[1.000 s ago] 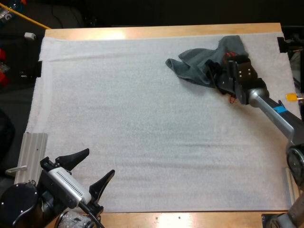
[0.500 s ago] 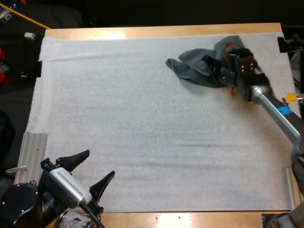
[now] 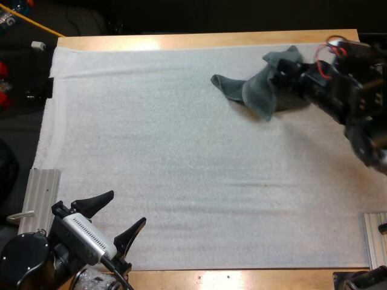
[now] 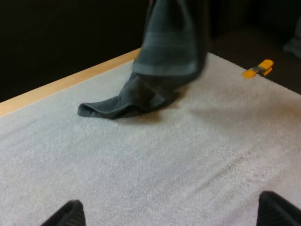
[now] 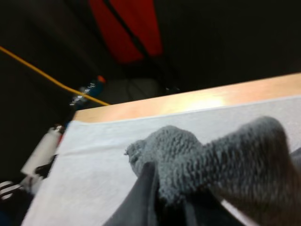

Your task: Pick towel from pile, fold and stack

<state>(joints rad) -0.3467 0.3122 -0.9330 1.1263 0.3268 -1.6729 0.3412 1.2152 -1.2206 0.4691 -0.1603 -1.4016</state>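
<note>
The dark grey-green towel (image 3: 259,92) is above the far right part of the white mat (image 3: 181,169), close to the far edge of the wooden table (image 3: 211,38). Its upper part hangs from the right gripper (image 3: 285,70), and its lower part hangs in the air, with one thin corner of a second towel lying flat and pointing toward the middle of the mat. In the left wrist view the towel (image 4: 162,66) hangs like a column and its bottom end hangs free, while the other towel lies in folds on the mat. In the right wrist view the black fingers (image 5: 142,195) press on the bunched cloth (image 5: 211,155) from both sides, so this gripper holds the towel firmly. The left gripper (image 3: 118,216) is above the near left corner of the mat, well apart from the towel, with its two fingers spread wide and nothing between them.
</note>
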